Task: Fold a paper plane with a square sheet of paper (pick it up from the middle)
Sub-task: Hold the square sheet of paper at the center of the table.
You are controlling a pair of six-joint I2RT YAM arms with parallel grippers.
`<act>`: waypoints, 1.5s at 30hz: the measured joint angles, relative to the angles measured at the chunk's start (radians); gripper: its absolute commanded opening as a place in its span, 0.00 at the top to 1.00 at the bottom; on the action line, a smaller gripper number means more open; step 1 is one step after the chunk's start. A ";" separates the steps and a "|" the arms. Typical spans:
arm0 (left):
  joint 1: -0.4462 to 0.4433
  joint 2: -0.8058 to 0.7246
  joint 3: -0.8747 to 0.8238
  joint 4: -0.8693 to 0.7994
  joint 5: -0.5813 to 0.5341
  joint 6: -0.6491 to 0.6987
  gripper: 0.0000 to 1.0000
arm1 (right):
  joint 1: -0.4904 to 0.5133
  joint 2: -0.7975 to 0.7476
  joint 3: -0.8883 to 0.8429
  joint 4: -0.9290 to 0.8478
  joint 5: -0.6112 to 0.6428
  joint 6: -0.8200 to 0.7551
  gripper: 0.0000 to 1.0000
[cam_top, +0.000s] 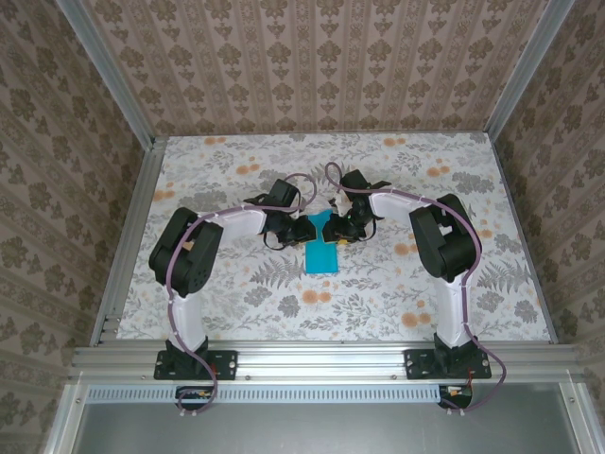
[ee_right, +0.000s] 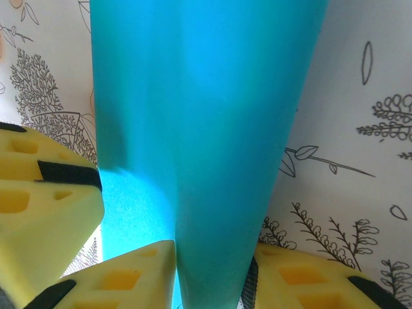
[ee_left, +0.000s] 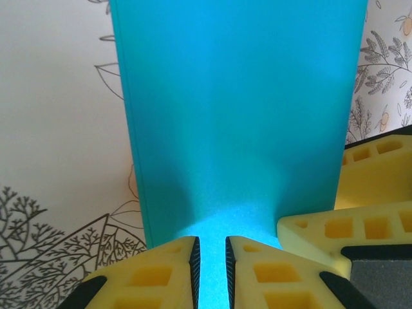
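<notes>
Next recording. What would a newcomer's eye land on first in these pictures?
The bright turquoise paper stands out at the middle of the floral table, the one patch of plain colour there. Both arms bend inward to meet at its far end, with the left gripper and the right gripper close together. In the right wrist view the paper runs up from between yellow fingers that are still apart.

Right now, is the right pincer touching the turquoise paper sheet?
Touching. In the right wrist view the turquoise paper sheet runs down between the two yellow fingers of the right pincer, filling the gap, with the fingers still apart.
</notes>
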 measured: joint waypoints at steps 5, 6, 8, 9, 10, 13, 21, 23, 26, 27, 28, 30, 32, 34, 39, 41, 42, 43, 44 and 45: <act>-0.001 0.000 0.000 0.000 0.003 0.000 0.79 | 0.000 0.001 0.002 0.000 -0.001 0.002 0.63; -0.001 0.000 0.000 0.000 0.003 0.000 0.80 | 0.000 0.002 0.003 -0.001 -0.001 0.004 0.63; -0.001 0.000 0.000 0.000 0.003 0.000 0.80 | 0.000 0.005 0.006 -0.005 -0.001 0.004 0.62; -0.001 0.000 0.000 0.000 0.003 0.000 0.80 | 0.000 0.005 0.007 -0.007 -0.001 0.004 0.62; -0.001 0.000 0.000 0.000 0.003 0.000 0.80 | 0.000 0.005 0.007 -0.008 -0.001 0.004 0.62; -0.001 0.000 0.000 0.000 0.005 0.000 0.81 | 0.000 0.006 0.008 -0.008 -0.001 0.004 0.62; -0.002 0.008 0.004 -0.005 0.006 0.000 0.82 | 0.000 0.006 0.009 -0.009 -0.001 0.004 0.62; -0.002 0.014 0.011 -0.017 0.006 0.000 0.82 | 0.000 0.006 0.010 -0.009 -0.001 0.004 0.62; -0.002 0.016 0.017 -0.034 0.005 0.000 0.83 | 0.000 0.006 0.010 -0.009 -0.001 0.005 0.62; -0.002 0.016 0.019 -0.039 0.004 0.000 0.83 | 0.000 0.006 0.010 -0.009 -0.001 0.005 0.62; -0.003 0.018 0.022 -0.046 0.002 0.000 0.83 | 0.000 0.006 0.010 -0.009 -0.001 0.005 0.62; -0.004 0.026 0.028 -0.057 -0.004 0.000 0.84 | 0.000 0.006 0.010 -0.009 -0.001 0.005 0.62; -0.006 0.035 0.031 -0.066 -0.010 0.000 0.84 | 0.000 0.006 0.010 -0.009 -0.001 0.005 0.62; -0.006 0.037 0.034 -0.069 -0.011 0.000 0.85 | 0.000 0.006 0.010 -0.009 -0.001 0.006 0.62; -0.006 0.038 0.034 -0.072 -0.016 0.000 0.86 | 0.000 0.006 0.010 -0.009 -0.002 0.012 0.62; -0.006 0.038 0.034 -0.073 -0.019 0.000 0.86 | 0.000 0.004 0.010 -0.009 -0.002 0.017 0.62; -0.006 0.038 0.034 -0.073 -0.021 0.000 0.86 | 0.001 0.003 0.010 -0.008 -0.003 0.023 0.61; -0.006 0.038 0.034 -0.074 -0.023 0.000 0.87 | 0.001 0.002 0.010 -0.008 -0.003 0.027 0.61; -0.006 0.038 0.034 -0.074 -0.024 0.000 0.87 | 0.002 0.000 0.009 -0.007 -0.003 0.031 0.60; -0.006 0.038 0.034 -0.074 -0.025 0.000 0.87 | 0.003 -0.004 0.007 -0.005 -0.002 0.034 0.59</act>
